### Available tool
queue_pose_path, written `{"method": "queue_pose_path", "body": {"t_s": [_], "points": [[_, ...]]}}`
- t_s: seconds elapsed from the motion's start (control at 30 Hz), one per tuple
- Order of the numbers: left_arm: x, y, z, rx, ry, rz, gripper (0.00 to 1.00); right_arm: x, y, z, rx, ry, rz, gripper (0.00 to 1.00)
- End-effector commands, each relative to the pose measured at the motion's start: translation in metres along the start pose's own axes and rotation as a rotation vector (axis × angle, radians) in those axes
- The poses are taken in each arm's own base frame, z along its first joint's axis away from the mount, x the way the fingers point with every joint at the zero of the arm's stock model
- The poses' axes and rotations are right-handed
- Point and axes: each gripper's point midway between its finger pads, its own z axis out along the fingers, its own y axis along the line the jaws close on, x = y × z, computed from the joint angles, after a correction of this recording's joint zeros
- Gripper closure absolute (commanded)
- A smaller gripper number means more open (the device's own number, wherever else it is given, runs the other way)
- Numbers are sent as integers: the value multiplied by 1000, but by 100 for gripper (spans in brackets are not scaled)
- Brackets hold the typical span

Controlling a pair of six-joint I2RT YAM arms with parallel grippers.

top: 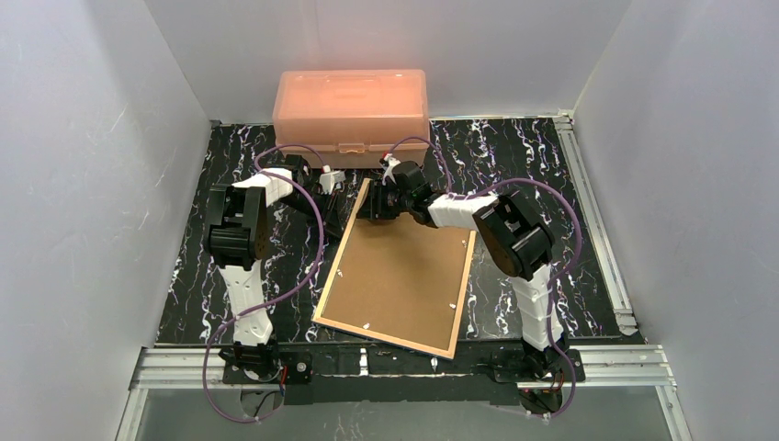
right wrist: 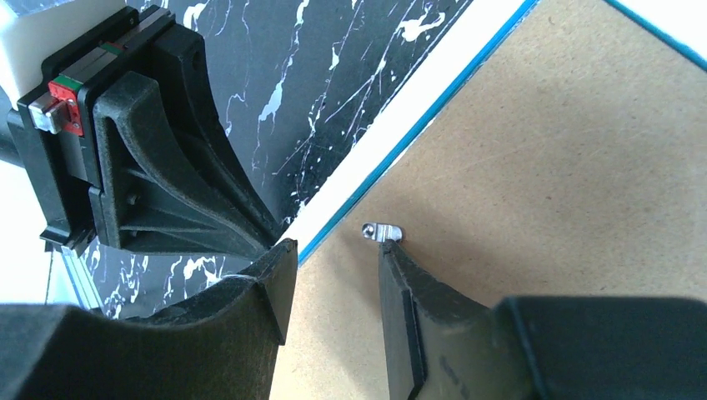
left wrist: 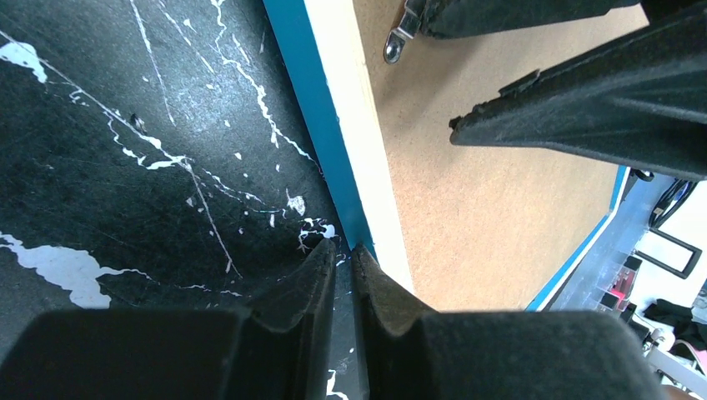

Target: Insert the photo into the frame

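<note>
The frame (top: 395,276) lies face down on the black marbled table, its brown backing up, with a tan rim and a blue edge. The photo is out of view. My left gripper (top: 333,181) sits low at the frame's far left edge. In the left wrist view its jaws (left wrist: 344,250) are almost together with only a thin slit of table between them, and one tip touches the blue edge (left wrist: 321,142). My right gripper (right wrist: 333,250) hangs open over the backing (right wrist: 542,167) near the same corner, one finger beside a small metal clip (right wrist: 382,232).
A salmon-pink plastic box (top: 351,104) stands at the table's back edge, just behind both grippers. Aluminium rails (top: 592,211) run along the right side and the near edge. White walls close in the left, right and back.
</note>
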Motion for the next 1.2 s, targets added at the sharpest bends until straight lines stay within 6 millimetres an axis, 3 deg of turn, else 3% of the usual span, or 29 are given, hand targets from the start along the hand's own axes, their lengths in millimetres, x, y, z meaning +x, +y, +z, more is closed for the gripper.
{"method": "queue_pose_path", "body": {"t_s": [0.0, 0.73, 1.17], "points": [[5, -18, -6, 14, 11, 33, 87, -10, -6, 4, 20, -12, -34, 51], [5, -21, -4, 28, 12, 37, 88, -3, 4, 18, -48, -12, 30, 51], [-1, -25, -7, 29, 3, 46, 88, 15, -12, 21, -2, 43, 32, 51]]}}
